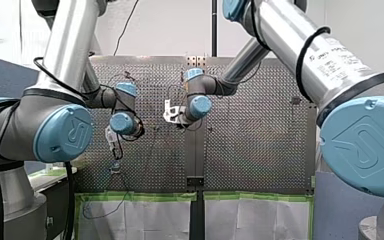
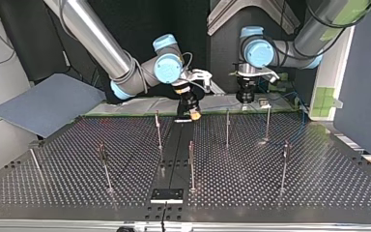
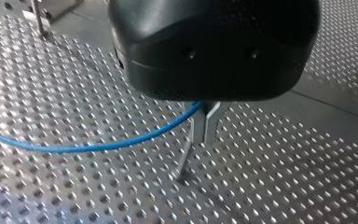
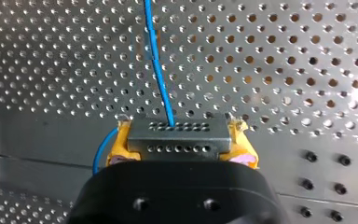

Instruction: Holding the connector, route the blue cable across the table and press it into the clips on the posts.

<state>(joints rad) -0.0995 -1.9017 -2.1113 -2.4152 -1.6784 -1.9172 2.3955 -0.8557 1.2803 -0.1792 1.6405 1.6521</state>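
In the right wrist view my right gripper [image 4: 181, 134] is shut on a grey connector [image 4: 177, 136], clamped between its yellow pads [image 4: 121, 140]. The blue cable [image 4: 161, 70] leaves the connector and runs ahead over the perforated table. In the left wrist view my left gripper [image 3: 204, 139] has its metal fingers shut on the blue cable [image 3: 98, 147], which trails off sideways in a slack curve. A thin post [image 3: 184, 163] stands right under those fingers. In the top view my right gripper [image 2: 191, 112] hangs at mid-table, and my left gripper [image 2: 245, 96] is to its right, near a post [image 2: 267, 123].
Several thin posts stand on the perforated table [image 2: 319, 179], among them one [image 2: 158, 130] near my right gripper and one [image 2: 227, 128] between the two grippers. A dark centre strip with a black plate [image 2: 166, 195] runs down the middle. A grey sheet [image 2: 48, 104] lies at the top view's left.
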